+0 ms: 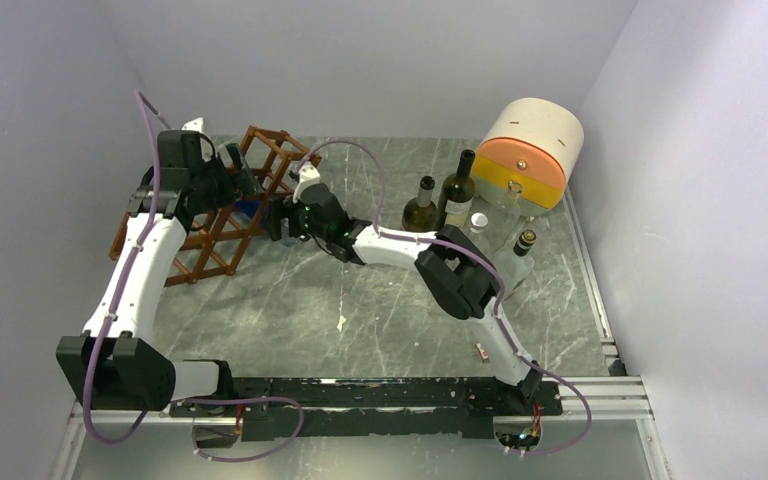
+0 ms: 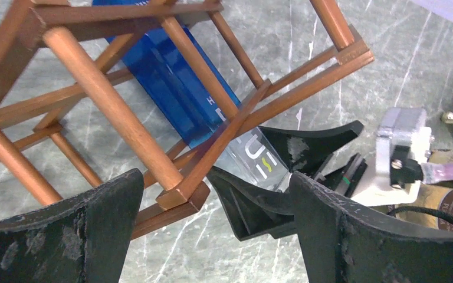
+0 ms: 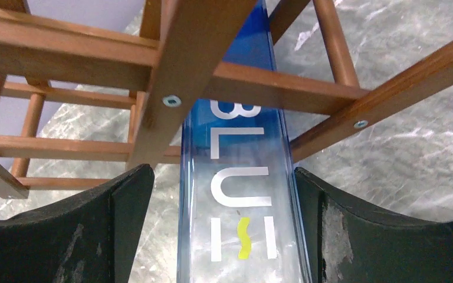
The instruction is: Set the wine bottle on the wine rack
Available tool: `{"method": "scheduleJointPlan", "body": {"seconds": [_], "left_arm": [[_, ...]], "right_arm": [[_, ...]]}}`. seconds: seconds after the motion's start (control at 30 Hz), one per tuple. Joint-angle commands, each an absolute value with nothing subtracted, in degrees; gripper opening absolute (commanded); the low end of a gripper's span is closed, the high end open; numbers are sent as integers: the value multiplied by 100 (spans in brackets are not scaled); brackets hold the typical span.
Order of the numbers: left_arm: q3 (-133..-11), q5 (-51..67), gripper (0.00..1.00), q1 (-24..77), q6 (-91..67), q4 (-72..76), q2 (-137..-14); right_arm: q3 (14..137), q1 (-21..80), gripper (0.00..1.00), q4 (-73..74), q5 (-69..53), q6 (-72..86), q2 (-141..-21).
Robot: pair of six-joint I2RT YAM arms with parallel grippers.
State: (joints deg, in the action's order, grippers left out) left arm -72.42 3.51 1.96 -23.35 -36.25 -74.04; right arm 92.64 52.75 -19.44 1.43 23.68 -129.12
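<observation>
Two grippers crowd the same corner of the wine rack (image 3: 65, 50), which stands at the back left of the counter (image 1: 360, 300). The wine bottle (image 2: 165, 76), a flat-sided blue one fading to clear glass at one end, lies slanted through one of the rack's cells. Its clear end pokes out on the side facing the right arm.

The right gripper (image 3: 223, 174) straddles that protruding end with its fingers spread. From its own camera a strip of counter shows between one finger and the glass, while the other finger sits just beside the bottle (touching or not, I cannot tell). Nothing is squeezing the bottle, so I judge that the rack carries it.

The left gripper (image 2: 212, 186) hangs over the rack from the other side. Its fingers are wide apart with the rack's corner joint between them, and they grip nothing. My guess is that it is there to steady the light frame, since a bottle pushed lengthways could shove the rack along the counter.

A few other bottles (image 1: 457, 185) stand well apart to the right. The placing looks all but done. What is left, I'd say, is closing the right gripper on the bottle's end once more, then letting go and drawing the right arm straight back along the bottle's line, so that a finger does not drag it out of its cell.
</observation>
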Motion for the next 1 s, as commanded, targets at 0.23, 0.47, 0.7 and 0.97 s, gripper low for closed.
{"method": "scheduleJointPlan", "body": {"seconds": [0.23,0.47,0.7,0.97], "left_arm": [[-7722,-1149,97,149,-2495,-4067,-6898],[-7701,-1733,97,-175,-2863,-4523,-6591],[-7131,-1642,97,-845,-3187,-4722,-6101],[-6879,-2161,89,-1025,-3234,-5025,-5865]], "right_arm": [[9403,5276,92,-2024,335,2049,-12235],[9232,5273,86,-1165,247,1876,-11362],[8423,5275,84,-685,211,1764,-10183],[7761,5274,80,-567,-147,2018,-9392]]}}
